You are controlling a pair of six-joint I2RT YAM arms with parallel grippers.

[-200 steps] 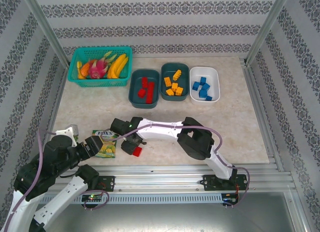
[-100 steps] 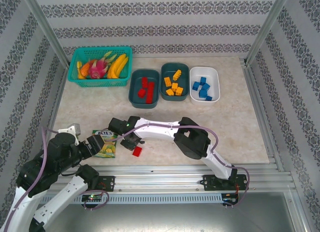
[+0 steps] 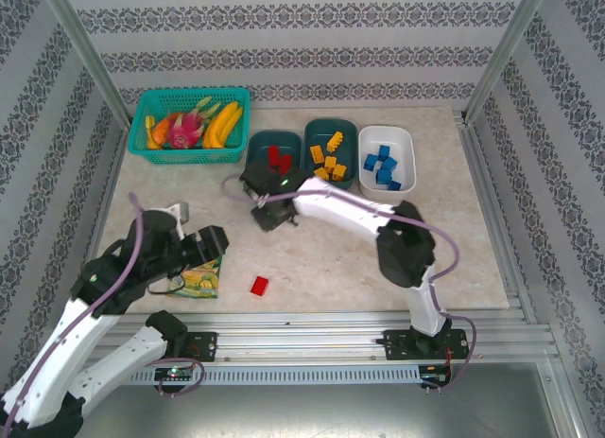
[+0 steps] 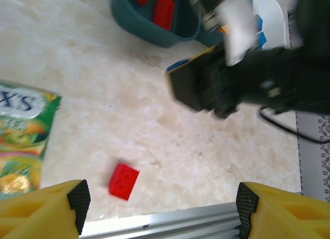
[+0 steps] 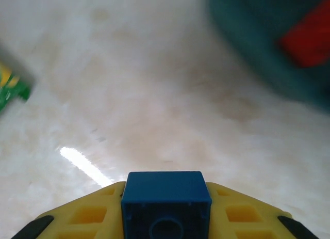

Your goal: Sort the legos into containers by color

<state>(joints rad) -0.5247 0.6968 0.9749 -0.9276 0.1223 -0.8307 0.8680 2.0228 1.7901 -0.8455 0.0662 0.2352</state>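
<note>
Carried up from the near edge, the right gripper (image 3: pixel 273 215) is clenched on a blue brick (image 5: pixel 166 199) beside the left tub (image 4: pixel 154 35); the left gripper (image 4: pixel 161 202) is spread above a red brick (image 4: pixel 124 181).

The left arm (image 3: pixel 71 329) and right arm (image 3: pixel 331 209) were white tubes joined by chunky black housings. Behind each pincer a mauve cable (image 3: pixel 137 237) hung loose down to a black base plate (image 3: pixel 421 343). The left pincer (image 4: pixel 162 210) wore fat yellow fingers (image 4: pixel 41 212) with black ribbed pads (image 4: pixel 78 197) on their inner faces; the right pincer (image 5: pixel 166 218) had matching yellow fingers (image 5: pixel 87 217), moulded with square hollows and black at the outer corners.
</note>
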